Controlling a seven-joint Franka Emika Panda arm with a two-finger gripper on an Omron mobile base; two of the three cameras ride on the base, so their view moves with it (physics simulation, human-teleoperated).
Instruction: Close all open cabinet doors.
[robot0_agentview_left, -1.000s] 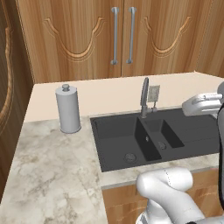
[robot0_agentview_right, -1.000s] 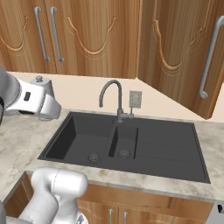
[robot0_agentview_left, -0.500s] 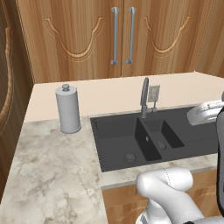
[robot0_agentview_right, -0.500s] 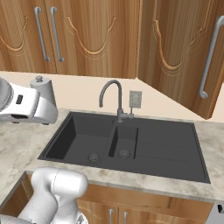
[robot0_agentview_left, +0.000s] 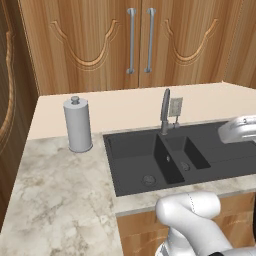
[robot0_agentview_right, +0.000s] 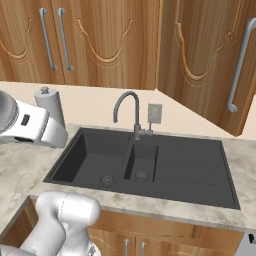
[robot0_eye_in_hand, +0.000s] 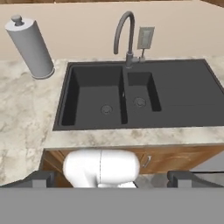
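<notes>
Two cabinet doors (robot0_agentview_left: 100, 45) above the sink stand flush and shut, their silver bar handles (robot0_agentview_left: 131, 40) side by side; the right base view shows them too (robot0_agentview_right: 100, 45). To the right, another cabinet door (robot0_agentview_right: 200, 60) with a long handle (robot0_agentview_right: 240, 65) stands swung out over the counter's corner. A dark wood panel with a curved groove (robot0_agentview_left: 6, 110) fills the left edge; I cannot tell whether it is an open door. In the hand view my gripper (robot0_eye_in_hand: 111, 179) is open, its fingertips (robot0_eye_in_hand: 39, 179) wide apart, high in front of the sink and touching nothing.
A black double sink (robot0_agentview_left: 145, 155) with a curved grey faucet (robot0_agentview_left: 165, 107) is set in the marble counter (robot0_agentview_left: 60, 200). A grey paper towel roll (robot0_agentview_left: 77, 125) stands left of it. White arm links cross the view edges (robot0_agentview_left: 240, 130) (robot0_agentview_right: 30, 125).
The white arm link has slid a little toward the frame edge and lower in both base views. The doors and the things on the counter have not moved.
</notes>
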